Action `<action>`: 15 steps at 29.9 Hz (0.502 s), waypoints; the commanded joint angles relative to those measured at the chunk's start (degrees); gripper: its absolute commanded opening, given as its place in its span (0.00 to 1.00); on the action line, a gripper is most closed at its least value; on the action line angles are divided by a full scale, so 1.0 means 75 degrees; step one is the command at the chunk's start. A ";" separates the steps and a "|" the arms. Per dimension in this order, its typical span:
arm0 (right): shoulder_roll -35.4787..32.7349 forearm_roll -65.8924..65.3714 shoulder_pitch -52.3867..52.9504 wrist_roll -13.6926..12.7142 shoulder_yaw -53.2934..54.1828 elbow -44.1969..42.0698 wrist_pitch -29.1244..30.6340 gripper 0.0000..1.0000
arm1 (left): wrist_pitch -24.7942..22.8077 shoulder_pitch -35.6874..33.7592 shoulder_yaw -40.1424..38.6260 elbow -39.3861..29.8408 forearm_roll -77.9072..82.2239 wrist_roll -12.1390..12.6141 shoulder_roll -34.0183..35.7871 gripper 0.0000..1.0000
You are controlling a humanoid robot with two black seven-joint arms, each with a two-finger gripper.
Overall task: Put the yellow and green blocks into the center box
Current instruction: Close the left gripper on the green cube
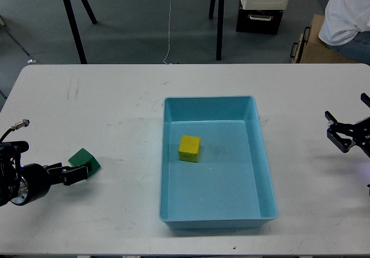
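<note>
Head view: green block [85, 159] touching left claw [78, 173] fingertips.

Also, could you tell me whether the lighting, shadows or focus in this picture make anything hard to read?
Head view: even, soft light, with only faint shadows beside the yellow block and inside the blue tray; no strong glare on the white table; focus is fair, though the dark left gripper at the green block is hard to make out.
</note>
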 commanded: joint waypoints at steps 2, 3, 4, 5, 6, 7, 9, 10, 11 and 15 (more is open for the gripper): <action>0.0006 0.0000 0.0000 0.0000 0.0000 0.0006 0.0000 0.97 | 0.0013 -0.0031 -0.0001 0.0001 0.0010 -0.0011 0.0126 1.00; 0.0006 0.0000 0.0000 0.0000 0.0000 -0.0006 0.0000 0.97 | 0.0013 -0.0031 -0.0001 0.0001 0.0010 -0.0011 0.0138 1.00; 0.0006 0.0000 0.0000 0.0000 0.0000 -0.0006 0.0000 0.97 | 0.0013 -0.0031 -0.0001 0.0001 0.0010 -0.0011 0.0138 1.00; 0.0006 0.0000 0.0000 0.0000 -0.0011 -0.0006 0.0000 0.97 | 0.0013 -0.0031 -0.0013 -0.0011 0.0010 -0.0011 0.0126 1.00; 0.0006 0.0000 0.0000 0.0000 -0.0011 -0.0006 0.0000 0.97 | 0.0013 -0.0031 -0.0002 -0.0011 0.0010 -0.0011 0.0115 1.00; 0.0006 0.0000 -0.0011 0.0000 0.0000 -0.0006 0.0000 0.97 | 0.0013 -0.0031 -0.0001 -0.0011 0.0010 -0.0011 0.0103 1.00; 0.0006 0.0000 -0.0011 0.0000 0.0000 0.0006 0.0000 0.97 | 0.0037 -0.0031 -0.0001 -0.0011 -0.0001 -0.0011 0.0056 1.00; 0.0006 0.0000 -0.0011 0.0000 0.0000 0.0006 0.0000 0.97 | 0.0095 -0.0031 -0.0013 -0.0011 -0.0001 -0.0011 0.0033 1.00; -0.0005 0.0000 -0.0011 -0.0011 0.0000 0.0006 0.0000 0.97 | 0.0177 -0.0031 -0.0002 -0.0011 0.0010 -0.0011 0.0021 1.00; 0.0006 0.0000 0.0000 -0.0011 0.0000 0.0006 0.0000 0.97 | 0.0341 -0.0066 -0.0001 0.0013 0.0010 -0.0011 0.0021 1.00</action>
